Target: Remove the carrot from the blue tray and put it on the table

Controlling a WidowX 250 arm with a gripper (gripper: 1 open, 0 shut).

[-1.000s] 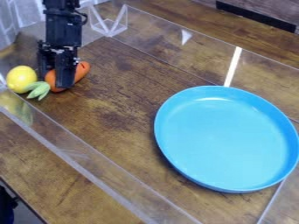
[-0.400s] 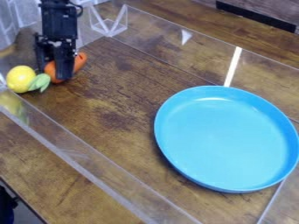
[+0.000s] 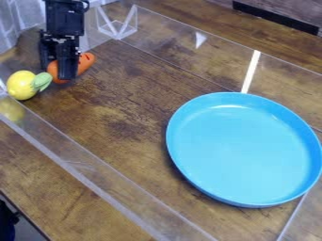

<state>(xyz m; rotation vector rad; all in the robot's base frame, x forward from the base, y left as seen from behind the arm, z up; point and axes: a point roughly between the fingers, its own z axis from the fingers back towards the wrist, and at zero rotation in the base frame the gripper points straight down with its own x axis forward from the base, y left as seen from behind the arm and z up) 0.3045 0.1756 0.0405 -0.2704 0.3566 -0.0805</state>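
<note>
One carrot [image 3: 78,64], one tray [image 3: 246,149], one lemon [image 3: 22,85]

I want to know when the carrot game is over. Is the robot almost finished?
Nearly. The big round blue plastic tray is already empty. The small orange toy carrot is far away at the dark brown wooden table, beside a yellow lemon. The black gripper is shut on the carrot. Left to do: open up and let go.

No legible txt, labels or nos. anywhere
</note>
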